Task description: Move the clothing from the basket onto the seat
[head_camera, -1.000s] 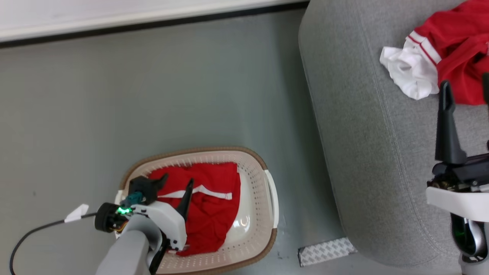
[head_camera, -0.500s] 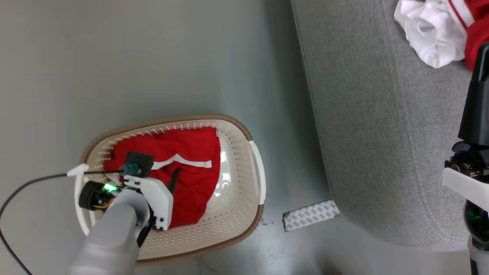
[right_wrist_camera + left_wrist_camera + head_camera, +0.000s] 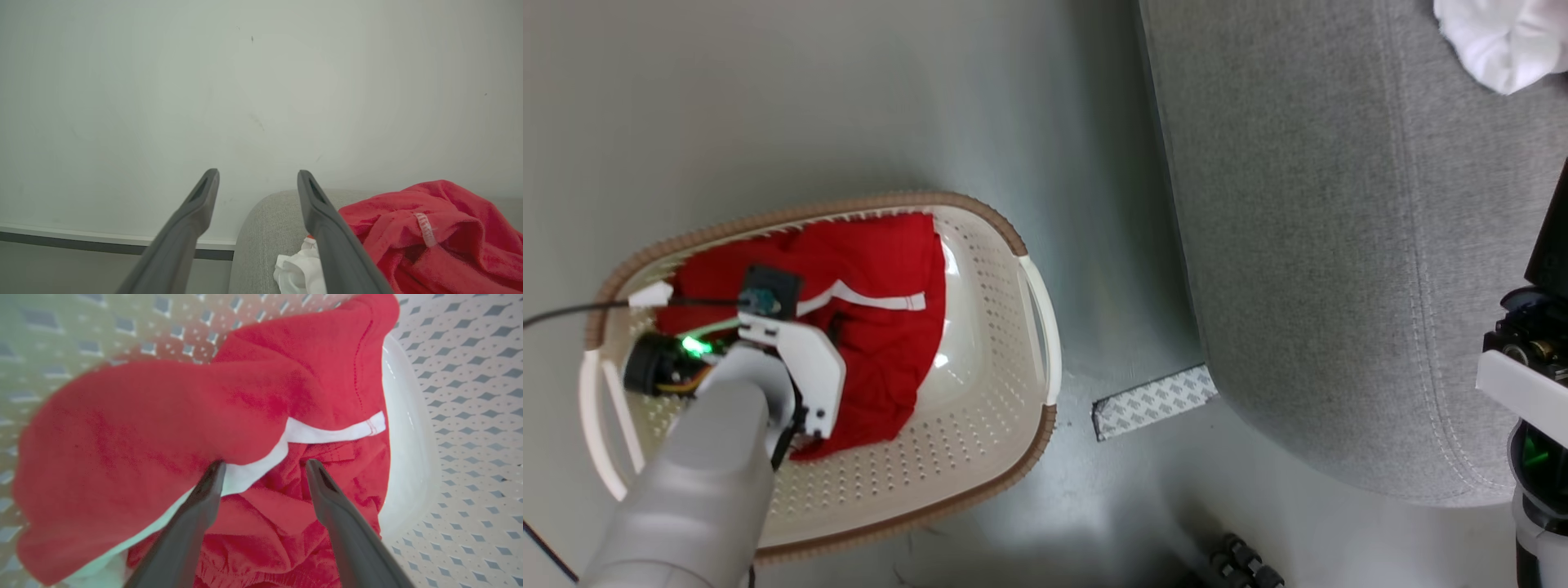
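Observation:
The cream basket (image 3: 1033,302) with a brown rim stands on the floor at the lower left. Red clothing (image 3: 882,269) with a white stripe lies inside it. My left gripper (image 3: 265,469) is down in the basket, open, with its fingertips (image 3: 215,473) against the red clothing (image 3: 163,416); one tip sits at a fold with white trim. The grey seat (image 3: 1298,204) is at the right, with a white part of more clothing (image 3: 1499,41) on it. My right gripper (image 3: 257,176) hangs open above the seat (image 3: 265,228), beside red clothing (image 3: 429,232), holding nothing.
A patterned grey strip (image 3: 1156,400) lies on the floor between basket and seat. A dark cable (image 3: 572,309) runs off left from my left wrist. Something black and ribbed (image 3: 1241,563) sits at the bottom edge. A pale wall with a dark baseboard (image 3: 102,239) stands behind the seat.
The head camera has tilted down, shifting the whole picture. My left gripper has sunk lower into the basket onto the red clothing. Both grippers stay open.

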You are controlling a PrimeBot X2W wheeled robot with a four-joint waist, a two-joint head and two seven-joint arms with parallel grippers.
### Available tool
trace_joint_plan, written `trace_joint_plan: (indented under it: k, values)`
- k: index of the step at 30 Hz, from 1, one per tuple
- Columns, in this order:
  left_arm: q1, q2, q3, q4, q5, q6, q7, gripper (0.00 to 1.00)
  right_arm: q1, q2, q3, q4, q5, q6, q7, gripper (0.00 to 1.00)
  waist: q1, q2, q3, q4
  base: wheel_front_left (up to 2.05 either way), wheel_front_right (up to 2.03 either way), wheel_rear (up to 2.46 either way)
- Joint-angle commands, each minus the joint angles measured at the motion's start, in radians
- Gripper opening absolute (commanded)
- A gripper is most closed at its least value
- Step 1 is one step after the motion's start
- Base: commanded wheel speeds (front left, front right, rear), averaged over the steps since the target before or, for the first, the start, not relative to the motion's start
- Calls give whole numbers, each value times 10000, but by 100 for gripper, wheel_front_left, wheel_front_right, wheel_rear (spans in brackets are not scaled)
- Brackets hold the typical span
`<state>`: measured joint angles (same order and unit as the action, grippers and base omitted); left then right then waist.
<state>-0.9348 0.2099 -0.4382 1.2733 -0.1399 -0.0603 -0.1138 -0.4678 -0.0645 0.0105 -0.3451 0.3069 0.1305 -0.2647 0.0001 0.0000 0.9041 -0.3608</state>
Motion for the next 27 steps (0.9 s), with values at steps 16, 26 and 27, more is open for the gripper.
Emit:
trace_joint_plan:
  k: [16,26,27]
  values:
    - [-477,357,-713,157,357,-294,1398,100,-308,156,327,-334,285,6,9,100,-1,0,846,-20,4,4,4]
    - [-462,615,-1259,193,360,-646,1826,0,-284,157,375,-407,97,6,7,100,-1,0,950,137,4,4,4]
    - [-490,627,-1295,190,340,-658,1788,0,-296,157,379,-403,80,6,7,100,-1,0,949,139,0,0,0]
